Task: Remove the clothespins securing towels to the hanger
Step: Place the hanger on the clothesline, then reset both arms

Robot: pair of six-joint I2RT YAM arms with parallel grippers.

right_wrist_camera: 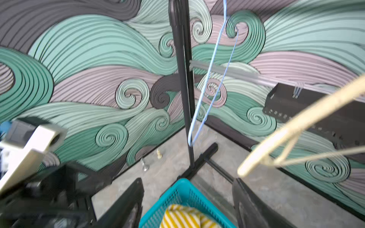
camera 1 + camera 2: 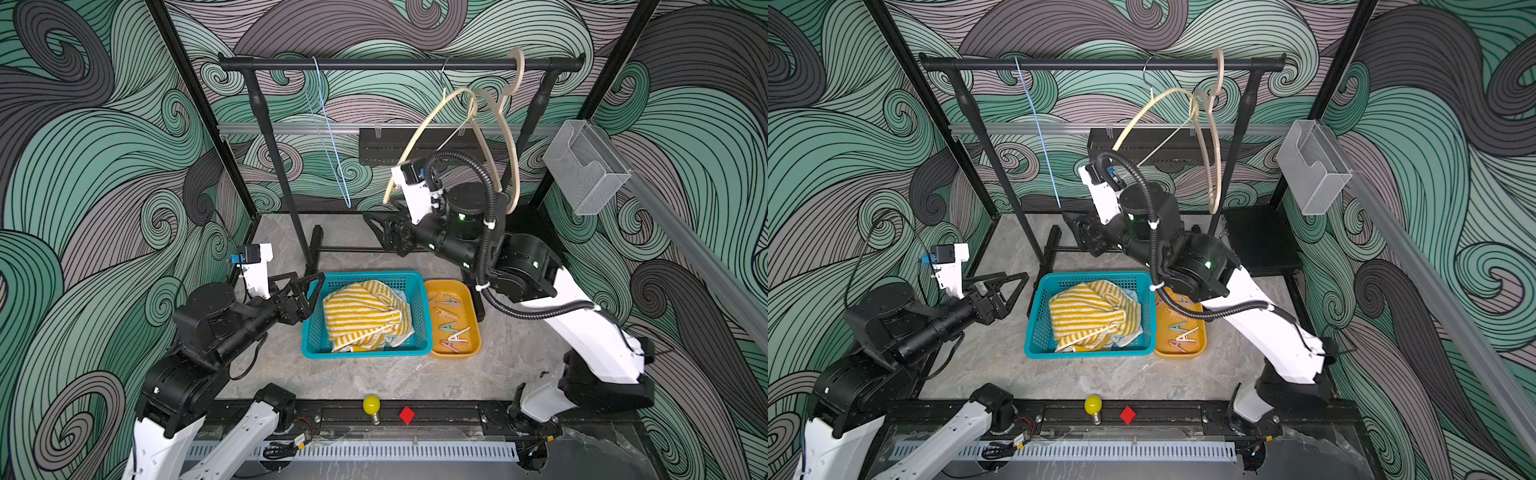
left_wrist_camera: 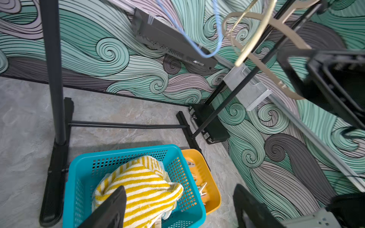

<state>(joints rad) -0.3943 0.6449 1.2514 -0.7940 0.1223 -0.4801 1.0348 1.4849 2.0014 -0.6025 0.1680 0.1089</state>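
Inside the teal basket [image 2: 312, 332] lie towels [image 2: 359, 318], clothespins [image 2: 455, 334] in the orange tray [image 2: 441, 286]

The left arm [image 2: 216, 324] sits low, its forearm stretched almost level toward the middle. The left end effector [image 2: 313, 293] is empty, jaws spread wide (in the left wrist view both fingers [image 3: 110, 211] stand far apart). The right arm [image 2: 582, 332] climbs higher, elbow bent, with the wrist turned toward the robot's left. The right end effector [image 2: 378, 226] is parted too, and empty.
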